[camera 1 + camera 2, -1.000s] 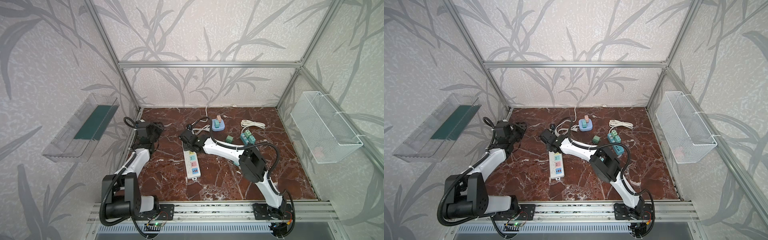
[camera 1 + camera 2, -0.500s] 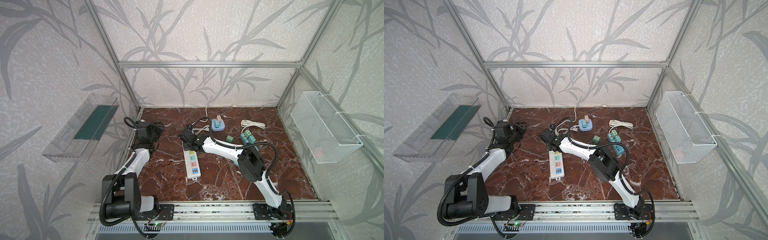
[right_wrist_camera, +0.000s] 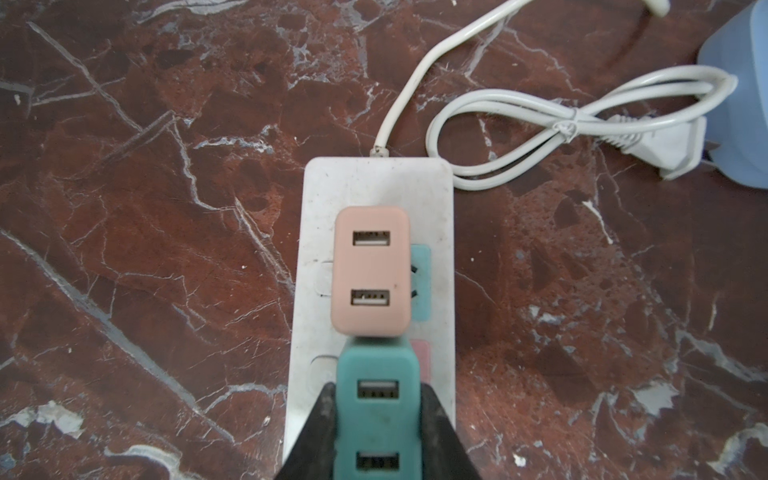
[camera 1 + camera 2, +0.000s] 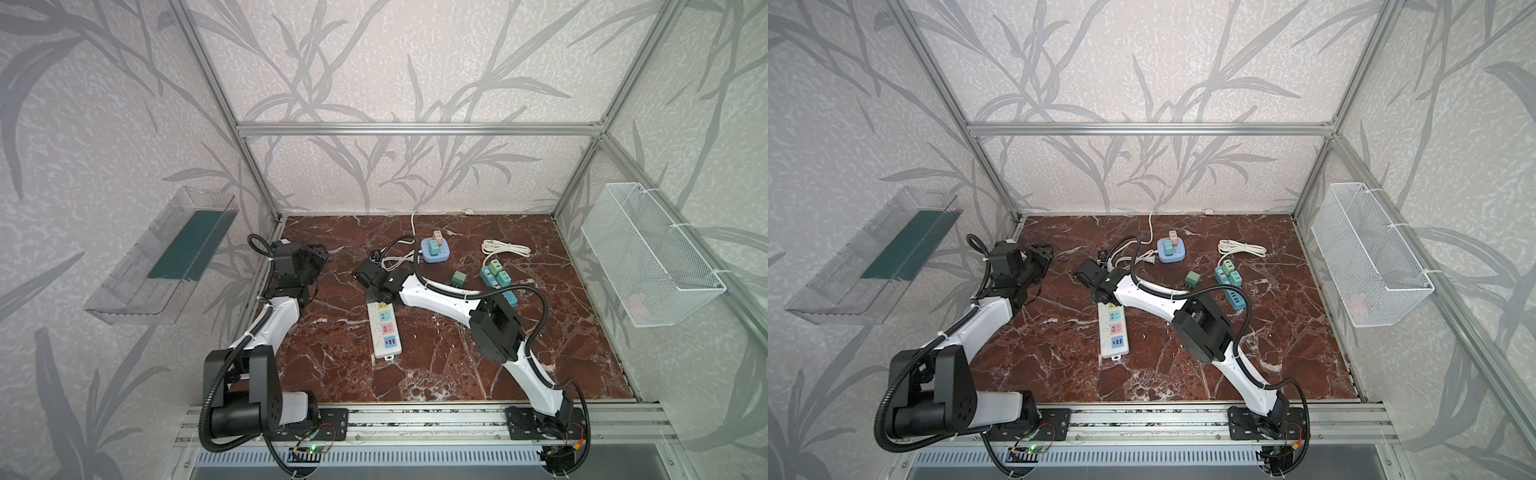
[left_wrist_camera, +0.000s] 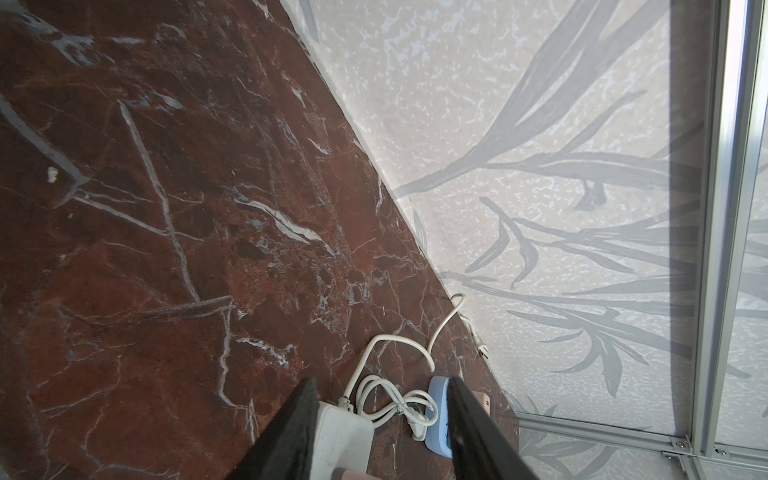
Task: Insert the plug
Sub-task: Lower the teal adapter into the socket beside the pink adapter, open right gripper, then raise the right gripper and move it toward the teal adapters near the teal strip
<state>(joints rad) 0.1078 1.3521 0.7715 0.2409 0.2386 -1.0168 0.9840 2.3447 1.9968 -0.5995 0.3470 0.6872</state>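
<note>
Red marble tabletop [image 4: 457, 365], leaf-pattern walls. White power strip [image 4: 385, 328] lies near middle, cord [image 3: 415, 75] leaving its far end. Over that far end, right gripper [image 3: 376, 388] reaches across from right, jaws clamped on teal plug [image 3: 376, 415]. Plug sits over strip, just beside pink plug [image 3: 371, 270] on its near side; whether prongs are seated, cannot tell. Far left, left gripper [image 5: 381, 380] has jaws apart, nothing between. Blue socket block [image 4: 434, 251] lies beyond strip.
</note>
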